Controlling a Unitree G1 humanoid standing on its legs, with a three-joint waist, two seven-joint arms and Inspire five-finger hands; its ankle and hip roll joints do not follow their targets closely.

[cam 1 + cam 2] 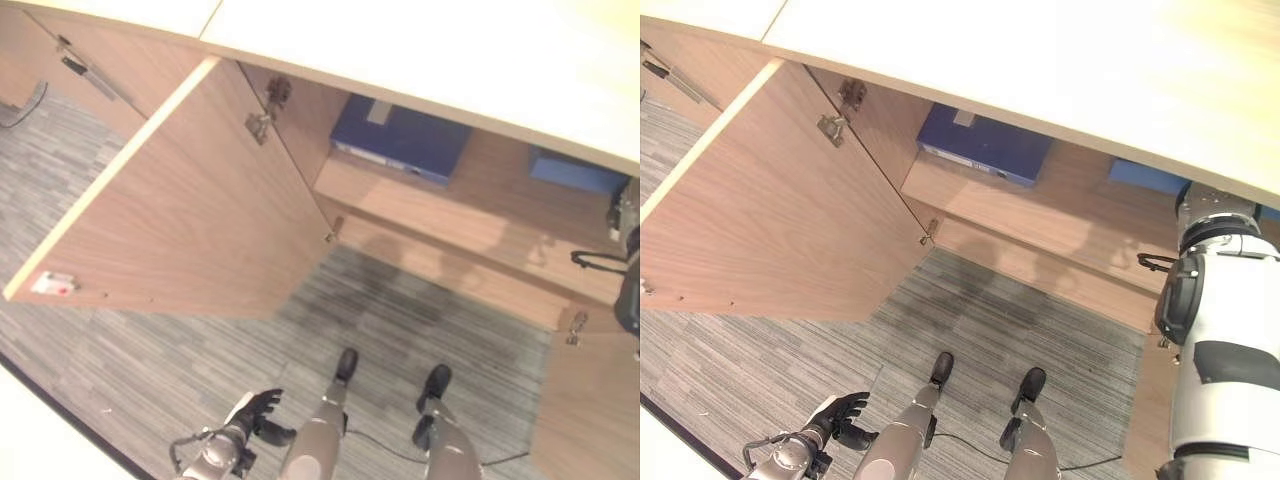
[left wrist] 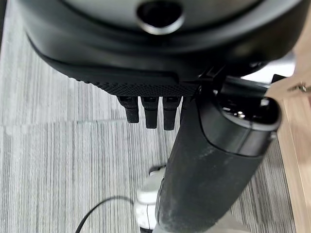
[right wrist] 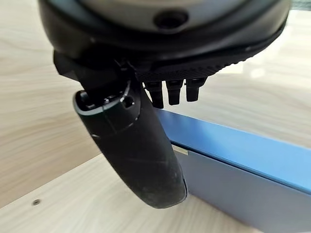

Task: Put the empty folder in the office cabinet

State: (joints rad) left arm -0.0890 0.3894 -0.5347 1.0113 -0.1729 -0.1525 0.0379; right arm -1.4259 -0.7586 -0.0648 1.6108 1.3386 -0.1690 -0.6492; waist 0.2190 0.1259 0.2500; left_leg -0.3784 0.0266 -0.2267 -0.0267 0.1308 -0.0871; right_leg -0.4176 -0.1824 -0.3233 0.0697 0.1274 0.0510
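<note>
Folders: I see two blue folders (image 1: 405,137) (image 1: 578,170) on the cabinet shelf (image 1: 470,215).
Left hand (image 1: 258,410): relaxed, empty.
Right hand (image 3: 165,73): relaxed above a folder.

two folders (image 1: 402,137) (image 1: 578,171) are on the cabinet shelf (image 1: 470,210), well apart; door (image 1: 190,215) is standing open at left.

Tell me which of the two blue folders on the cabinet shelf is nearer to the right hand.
The lighter blue folder at the shelf's right end; the right hand hovers beside it. The dark blue folder lies further left.
</note>
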